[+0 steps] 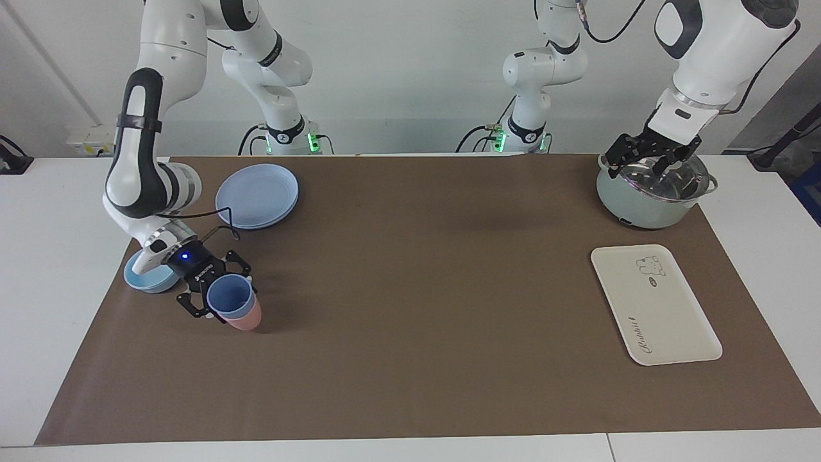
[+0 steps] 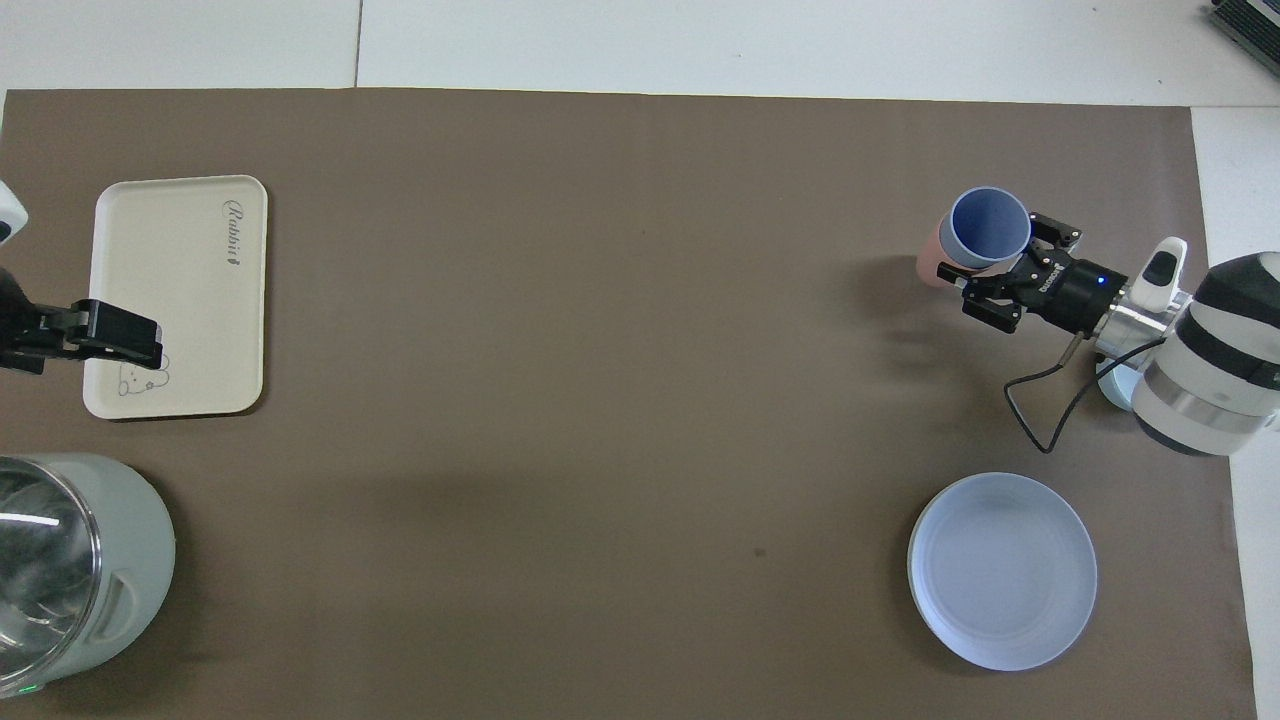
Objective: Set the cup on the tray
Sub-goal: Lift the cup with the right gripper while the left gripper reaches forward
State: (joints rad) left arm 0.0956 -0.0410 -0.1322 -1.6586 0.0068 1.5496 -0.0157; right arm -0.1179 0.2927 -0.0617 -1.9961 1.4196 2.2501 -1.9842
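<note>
The periwinkle-blue cup (image 1: 229, 299) (image 2: 988, 226) sits nested in a pink cup (image 1: 249, 319) (image 2: 933, 266) near the right arm's end of the table. My right gripper (image 1: 224, 295) (image 2: 1006, 262) is shut on the blue cup, with one finger on each side of its rim. The cream tray (image 1: 670, 321) (image 2: 170, 290), with its bear drawing and cursive writing, lies flat near the left arm's end. My left gripper (image 1: 649, 162) waits open over the tray.
A round blue plate (image 1: 256, 194) (image 2: 1002, 570) lies nearer to the robots than the cups. A light blue bowl (image 1: 142, 277) sits under the right wrist. A pale green pot (image 1: 641, 205) (image 2: 70, 580) with a glass lid stands nearer to the robots than the tray.
</note>
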